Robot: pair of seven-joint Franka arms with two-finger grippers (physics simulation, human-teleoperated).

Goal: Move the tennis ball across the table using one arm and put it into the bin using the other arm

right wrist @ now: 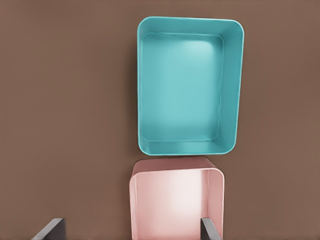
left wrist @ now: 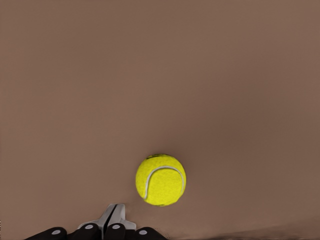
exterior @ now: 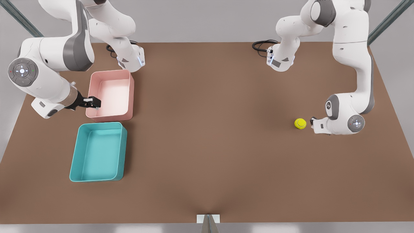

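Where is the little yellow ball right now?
The tennis ball lies on the table at the front view's right, just beside the left gripper, far from both bins.

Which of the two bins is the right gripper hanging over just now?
The pink bin. The right gripper sits open at its rim, on the front view's left; the teal bin lies nearer the camera, apart from it.

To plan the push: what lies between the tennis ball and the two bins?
Only bare table in the front view, from tennis ball to pink bin and teal bin.
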